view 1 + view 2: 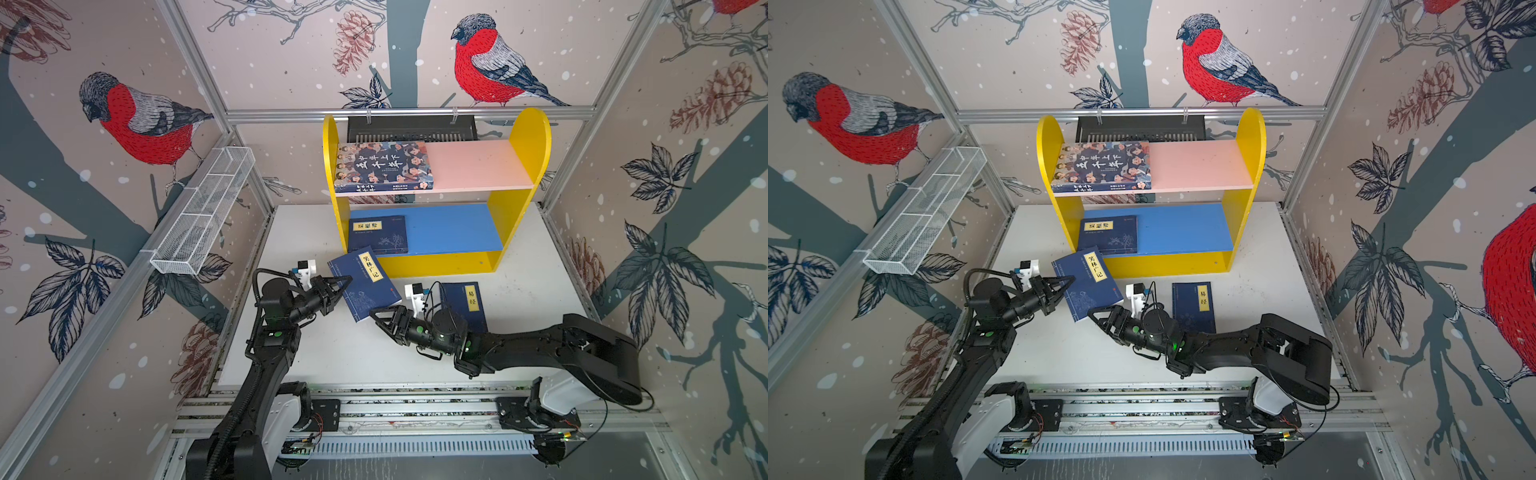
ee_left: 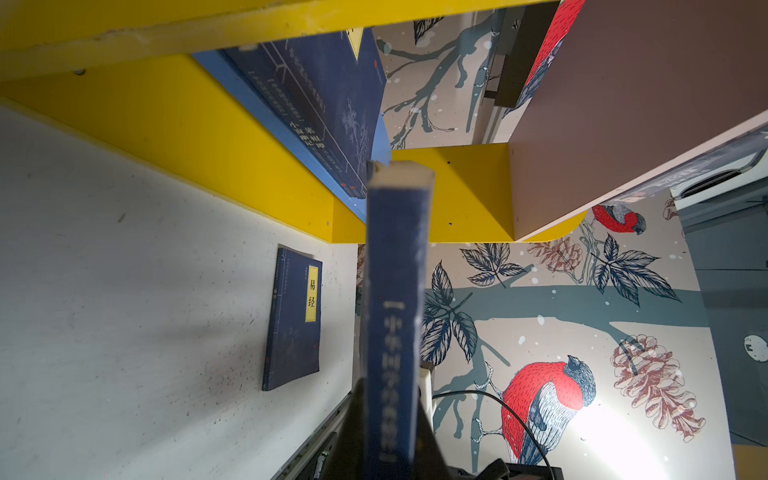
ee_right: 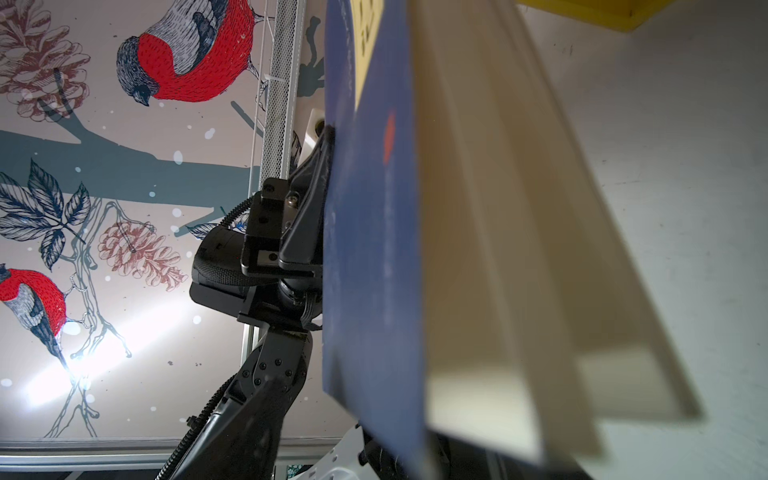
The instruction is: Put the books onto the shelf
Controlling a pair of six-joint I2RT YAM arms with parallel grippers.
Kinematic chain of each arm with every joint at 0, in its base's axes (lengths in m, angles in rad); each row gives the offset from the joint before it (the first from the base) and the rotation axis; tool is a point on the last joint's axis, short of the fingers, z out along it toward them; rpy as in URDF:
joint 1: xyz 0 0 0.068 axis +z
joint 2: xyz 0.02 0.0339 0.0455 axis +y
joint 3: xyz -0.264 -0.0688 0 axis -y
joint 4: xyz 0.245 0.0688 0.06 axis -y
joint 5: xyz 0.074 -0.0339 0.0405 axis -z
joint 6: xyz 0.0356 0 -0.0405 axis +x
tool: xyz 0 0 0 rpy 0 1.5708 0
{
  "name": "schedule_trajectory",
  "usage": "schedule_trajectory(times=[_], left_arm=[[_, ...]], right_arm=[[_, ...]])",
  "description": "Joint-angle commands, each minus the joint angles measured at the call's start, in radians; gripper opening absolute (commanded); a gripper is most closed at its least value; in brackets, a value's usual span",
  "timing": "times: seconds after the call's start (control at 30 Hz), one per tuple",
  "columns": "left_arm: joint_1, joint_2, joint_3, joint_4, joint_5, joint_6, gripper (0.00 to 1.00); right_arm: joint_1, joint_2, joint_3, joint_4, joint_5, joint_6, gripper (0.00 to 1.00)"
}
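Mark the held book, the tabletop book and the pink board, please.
held book (image 1: pixel 365 291): in a top view, cover middle.
tabletop book (image 1: pixel 473 316): in a top view, cover below label.
pink board (image 1: pixel 478 164): in a top view, bare half.

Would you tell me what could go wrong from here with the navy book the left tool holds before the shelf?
The left tool pinches the held navy book only at one edge, and its pages fan open; it may sag or slip. Its top corner sits near the shelf's yellow front rail and the navy book on the blue board; pushing in could snag it or shove that one. The open right tool at its lower corner could knock it.
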Motion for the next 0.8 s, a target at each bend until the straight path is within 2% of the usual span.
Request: schedule_trajectory(times=[0.0, 0.13, 0.23, 0.3, 0.53, 0.63, 0.7, 0.77], left_arm=[[0.002, -0.008, 0.000, 0.057, 0.007, -0.018, 0.00], [0.002, -0.010, -0.002, 0.078, 0.014, -0.034, 0.00], [0.000, -0.010, -0.003, 0.099, 0.030, -0.044, 0.00], [-0.001, -0.008, -0.007, 0.098, 0.033, -0.044, 0.00], [-0.001, -0.016, -0.016, 0.072, 0.020, -0.028, 0.00], [-0.001, -0.027, -0.025, 0.052, 0.016, -0.017, 0.02], [-0.001, -0.030, -0.031, 0.037, 0.013, -0.006, 0.13], [-0.001, -0.040, -0.035, 0.031, 0.015, 0.021, 0.36]], right_arm=[[-0.012, -0.003, -0.009, 0.078, 0.046, 0.005, 0.74], [-0.032, 0.016, 0.030, 0.037, 0.038, -0.006, 0.69], [-0.045, 0.038, 0.060, 0.034, 0.023, -0.011, 0.62], [-0.052, 0.054, 0.067, 0.064, 0.011, -0.010, 0.54], [-0.063, 0.036, 0.043, 0.070, 0.025, -0.022, 0.10], [-0.081, 0.012, 0.040, 0.040, -0.001, -0.055, 0.02], [-0.097, -0.011, 0.042, 0.005, -0.028, -0.092, 0.01], [-0.121, -0.037, 0.051, -0.057, -0.074, -0.132, 0.01]])
